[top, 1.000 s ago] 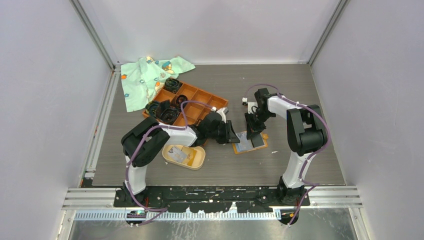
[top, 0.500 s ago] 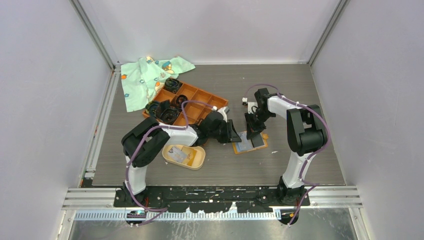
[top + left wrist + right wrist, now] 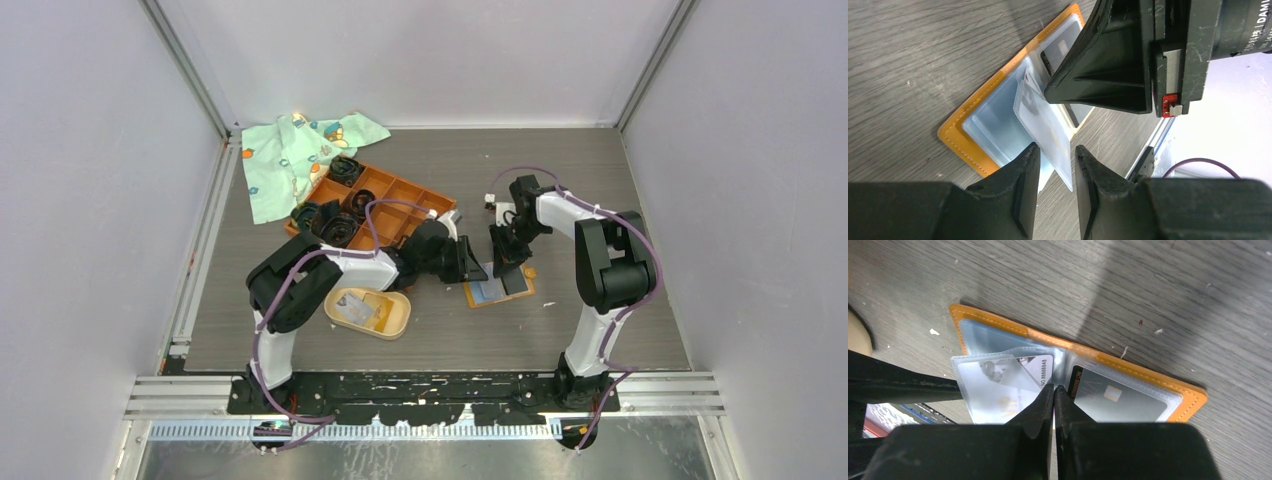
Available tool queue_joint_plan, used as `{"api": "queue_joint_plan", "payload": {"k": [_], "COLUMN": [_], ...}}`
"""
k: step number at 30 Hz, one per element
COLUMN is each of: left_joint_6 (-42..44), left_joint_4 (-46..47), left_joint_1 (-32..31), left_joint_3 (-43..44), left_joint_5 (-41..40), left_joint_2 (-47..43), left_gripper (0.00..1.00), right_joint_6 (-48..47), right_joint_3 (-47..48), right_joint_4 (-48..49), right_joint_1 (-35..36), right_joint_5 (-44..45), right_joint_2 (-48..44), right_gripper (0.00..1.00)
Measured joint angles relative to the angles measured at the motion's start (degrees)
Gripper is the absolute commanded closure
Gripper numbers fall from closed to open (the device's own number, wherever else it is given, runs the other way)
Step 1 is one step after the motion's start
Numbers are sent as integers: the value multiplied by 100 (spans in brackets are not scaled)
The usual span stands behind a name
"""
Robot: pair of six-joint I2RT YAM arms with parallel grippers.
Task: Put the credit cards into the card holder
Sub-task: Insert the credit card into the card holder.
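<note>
Advanced since earlier, my left gripper [image 3: 1055, 152] reaches the orange wallet [image 3: 955, 137], jaws part open, empty. My right gripper [image 3: 1054, 387], closed, rests at its fold. Nip the credit card [image 3: 1040, 367], not its sleeve [image 3: 1048, 130].

flat orange wallet [image 3: 955, 131] open on the grey wood-grain desk [image 3: 908, 65], a clear plastic sleeve [image 3: 1045, 125] between the slightly parted black fingers [image 3: 1023, 172] of the left hand [image 3: 1055, 152]
</note>
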Motion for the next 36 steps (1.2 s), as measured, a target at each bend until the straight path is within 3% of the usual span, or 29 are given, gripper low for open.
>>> {"api": "queue_joint_plan", "payload": {"k": [11,23,25,26,28,29,30,33,36], "left_joint_6": [-63,26,109,155,411,595,798,1532,2396], "left_joint_4": [111,-319,-415,-516,-710,-824,-957,-1331,-1521], "left_joint_1": [-63,-409,-452,-468,-492,-498,-498,-498,-498], "left_joint_3": [466,2424,2529,2524,2485,2391,2249,1620,890], "left_joint_5": [190,520,579,586,544,476,393,33,-407], "left_joint_2": [308,1462,1585,1589,1521,1399,1198,160,-1311], "left_gripper": [62,58,57,57,57,57,57,55,40], "right_joint_6": [-79,-214,-258,-282,-356,-398,-446,-520,-380], "right_joint_3": [-33,-195,-225,-247,-299,-323,-354,-402,-448], "right_joint_4": [68,192,286,339,459,516,605,870,1202], "right_joint_1": [-496,-1976,-2127,-2170,-2199,-2201,-2201,-2201,-2155], "right_joint_5": [-33,-435,-501,-525,-612,-706,-859,-1624,-2883], "right_joint_2": [-1161,-2944,-3346,-3560,-3960,-4153,-4345,-4645,-4457], "right_gripper": [86,81,74,64,29,6,1,0,0]}}
